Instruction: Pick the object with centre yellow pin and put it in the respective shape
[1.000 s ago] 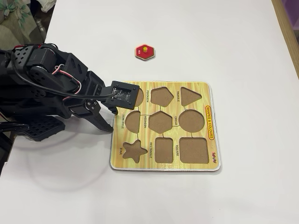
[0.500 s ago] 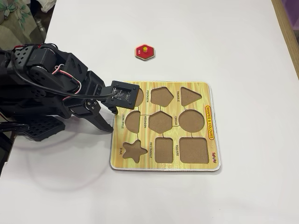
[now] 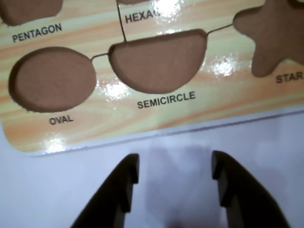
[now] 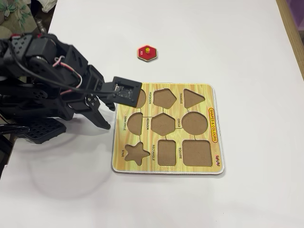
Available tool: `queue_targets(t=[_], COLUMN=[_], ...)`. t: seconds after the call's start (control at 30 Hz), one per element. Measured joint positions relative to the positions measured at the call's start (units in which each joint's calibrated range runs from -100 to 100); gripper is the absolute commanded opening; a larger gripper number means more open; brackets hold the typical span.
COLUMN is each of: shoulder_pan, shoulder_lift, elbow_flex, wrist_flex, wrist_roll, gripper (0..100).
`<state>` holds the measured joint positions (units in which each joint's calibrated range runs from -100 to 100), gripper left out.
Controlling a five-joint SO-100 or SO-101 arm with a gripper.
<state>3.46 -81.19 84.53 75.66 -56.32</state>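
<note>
A red hexagon piece with a yellow centre pin (image 4: 147,52) lies on the white table beyond the far edge of the wooden shape board (image 4: 166,168). The board's hexagon slot (image 4: 163,123) is empty, like all its other slots. My gripper (image 4: 107,116) hovers over the table at the board's left edge, far from the piece. In the wrist view the gripper (image 3: 175,164) is open and empty, with bare table between the dark fingers (image 3: 128,178). The board (image 3: 95,128) lies just ahead, showing the semicircle slot (image 3: 159,59). The red piece is out of the wrist view.
The wrist view also shows the oval slot (image 3: 52,78), the star slot (image 3: 280,33) and part of the pentagon slot (image 3: 28,9). The arm's black base (image 4: 33,95) fills the left side of the fixed view. White table surrounds the board.
</note>
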Motion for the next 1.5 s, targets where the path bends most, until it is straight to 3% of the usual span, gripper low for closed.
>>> queue_targets(t=[0.33, 0.67, 1.0, 1.5], shoulder_pan=[-0.37, -17.59, -33.58, -43.31], shoulder_lift=[21.82, 47.94, 61.08, 76.55], elbow_flex=[-26.17, -55.31, -64.93, -78.33], wrist_flex=[1.8, 16.71, 17.4, 17.4], wrist_roll=[0.21, 0.42, 0.21, 0.21], gripper=[18, 18, 18, 18])
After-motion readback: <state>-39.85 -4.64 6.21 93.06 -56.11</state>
